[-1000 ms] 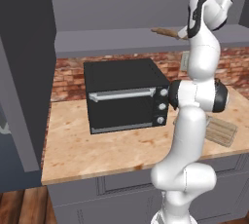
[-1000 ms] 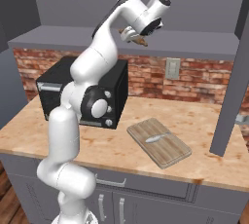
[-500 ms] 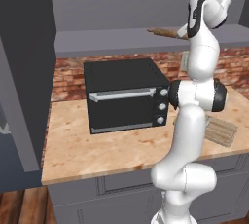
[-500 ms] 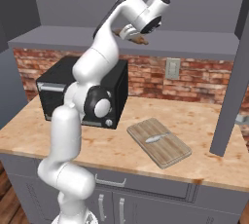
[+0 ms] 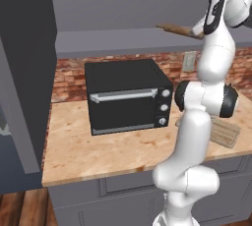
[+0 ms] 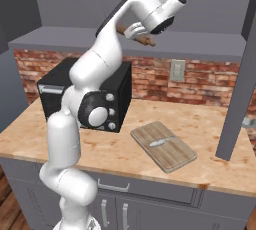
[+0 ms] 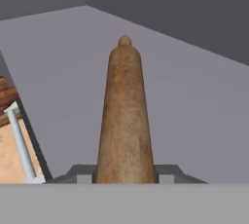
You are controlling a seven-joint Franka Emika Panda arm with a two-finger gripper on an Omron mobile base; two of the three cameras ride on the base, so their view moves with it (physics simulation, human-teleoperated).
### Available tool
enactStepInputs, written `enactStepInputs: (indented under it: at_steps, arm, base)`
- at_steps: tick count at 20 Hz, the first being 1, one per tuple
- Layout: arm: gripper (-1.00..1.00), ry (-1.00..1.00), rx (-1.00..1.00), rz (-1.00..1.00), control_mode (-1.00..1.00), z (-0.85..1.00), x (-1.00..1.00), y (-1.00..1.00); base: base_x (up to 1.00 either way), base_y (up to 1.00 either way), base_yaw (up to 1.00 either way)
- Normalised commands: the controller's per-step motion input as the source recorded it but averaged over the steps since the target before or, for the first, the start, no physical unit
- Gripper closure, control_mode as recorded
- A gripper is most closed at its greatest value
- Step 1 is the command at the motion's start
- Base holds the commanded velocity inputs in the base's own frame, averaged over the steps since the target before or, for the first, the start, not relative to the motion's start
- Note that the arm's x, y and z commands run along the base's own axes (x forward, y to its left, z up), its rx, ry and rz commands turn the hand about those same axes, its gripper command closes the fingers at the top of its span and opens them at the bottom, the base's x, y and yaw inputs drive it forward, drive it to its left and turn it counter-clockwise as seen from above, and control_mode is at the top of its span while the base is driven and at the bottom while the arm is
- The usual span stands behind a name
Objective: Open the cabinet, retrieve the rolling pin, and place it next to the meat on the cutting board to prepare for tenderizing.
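Seen from the left base view, the rolling pin (image 5: pixel 176 29) was held level just above the floor of the open cabinet (image 5: pixel 147 39), higher than the black toaster oven (image 5: pixel 129 96) and to its right, with the gripper (image 5: pixel 202 32) at the pin's right end; a corner of the cutting board (image 5: pixel 227 133) was visible on the countertop (image 5: pixel 93 149) to the right of the oven, behind the arm. In the right base view, the gripper (image 6: pixel 136 32) was seen up at the cabinet (image 6: pixel 200 49) shelf, above the toaster oven (image 6: pixel 119 93), with one end of the rolling pin (image 6: pixel 145 41) protruding past it, while the cutting board (image 6: pixel 163 146) lay flat to the right of the oven with a pale piece of meat (image 6: pixel 160 142) on it. In the hand view, the rolling pin (image 7: pixel 124 116) was clamped between the two fingertips (image 7: pixel 80 173), running straight away over the grey shelf floor (image 7: pixel 194 121).
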Motion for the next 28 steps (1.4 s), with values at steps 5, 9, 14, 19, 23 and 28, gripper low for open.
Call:
enactStepInputs:
  at_steps: [5,9,14,19,23,28]
  arm:
    - [1.0,-0.15,0.02,-0.08,-1.0,0.0,-1.0,0.0]
    - [1.0,-0.19,0.0,-0.1,-1.0,0.0,-1.0,0.0]
    - [1.0,-0.18,-0.01,-0.1,-1.0,-0.09,-1.0,0.0]
    - [1.0,-0.09,-0.06,-0.08,-1.0,-0.25,-1.0,0.07]
    - [1.0,-0.01,-0.12,-0.06,-1.0,-0.42,-0.88,0.21]
    - [1.0,0.0,-0.16,-0.03,-1.0,-0.49,-0.47,0.25]
  base:
    - [0.0,0.0,0.0]
    - [0.0,0.0,0.0]
    - [0.0,0.0,0.0]
    - [0.0,0.0,0.0]
    - [0.0,0.0,0.0]
    - [0.0,0.0,0.0]
